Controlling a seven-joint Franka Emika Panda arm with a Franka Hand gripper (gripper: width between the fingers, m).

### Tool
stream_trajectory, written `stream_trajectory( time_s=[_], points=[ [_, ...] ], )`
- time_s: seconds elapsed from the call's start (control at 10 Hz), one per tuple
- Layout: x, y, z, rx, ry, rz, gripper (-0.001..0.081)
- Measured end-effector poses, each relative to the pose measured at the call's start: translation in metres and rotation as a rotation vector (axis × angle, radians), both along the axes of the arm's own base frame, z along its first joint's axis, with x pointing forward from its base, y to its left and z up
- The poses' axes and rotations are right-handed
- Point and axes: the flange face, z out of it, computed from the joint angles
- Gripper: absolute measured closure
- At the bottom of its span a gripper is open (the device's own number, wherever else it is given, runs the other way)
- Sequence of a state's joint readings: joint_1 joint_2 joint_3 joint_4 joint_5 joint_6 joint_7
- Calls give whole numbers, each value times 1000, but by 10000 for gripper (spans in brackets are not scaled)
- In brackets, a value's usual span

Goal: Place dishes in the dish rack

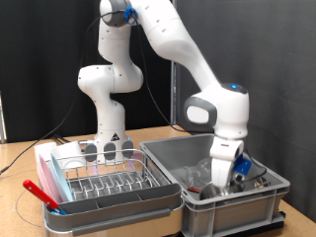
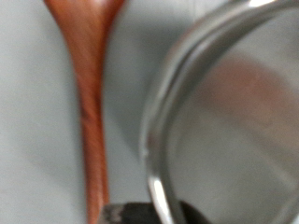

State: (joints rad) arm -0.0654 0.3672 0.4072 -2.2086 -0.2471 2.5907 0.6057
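Note:
My gripper (image 1: 220, 179) is down inside the large grey crate (image 1: 262, 197) at the exterior view's right. In the wrist view the rim of the shiny steel bowl (image 2: 234, 103) runs between my dark fingertips (image 2: 126, 214), so the gripper (image 2: 154, 213) looks shut on the rim. A brown wooden spoon (image 2: 89, 112) lies beside the bowl on the crate floor. Clear glass pieces (image 1: 194, 178) show dimly in the crate. The dish rack (image 1: 109, 178), silver wire in a grey tray, stands at the exterior view's left. The light blue plate stands in the rack.
A red-handled utensil (image 1: 39, 190) lies at the rack's left edge. The robot's base (image 1: 107, 123) stands behind the rack. The crate's walls close round the gripper. Black curtains hang behind the wooden table (image 1: 20, 163).

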Motion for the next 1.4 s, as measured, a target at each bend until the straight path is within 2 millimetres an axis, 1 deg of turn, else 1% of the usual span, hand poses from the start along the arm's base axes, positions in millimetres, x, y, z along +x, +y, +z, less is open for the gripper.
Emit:
stream_trajectory(
  time_s=[0.2,0.6,0.9,1.0,1.1,1.2,1.4],
  points=[
    [2,0,33,64,-29,12,747],
    [-2,-7,96,148,-34,31,758],
    [-8,-19,134,154,-26,29,759],
    [-12,-23,140,142,-14,24,762],
    [-12,-22,139,143,-15,25,762],
    [-12,-21,137,154,-15,67,762],
    [-20,-21,136,202,25,279,763]
  ],
)
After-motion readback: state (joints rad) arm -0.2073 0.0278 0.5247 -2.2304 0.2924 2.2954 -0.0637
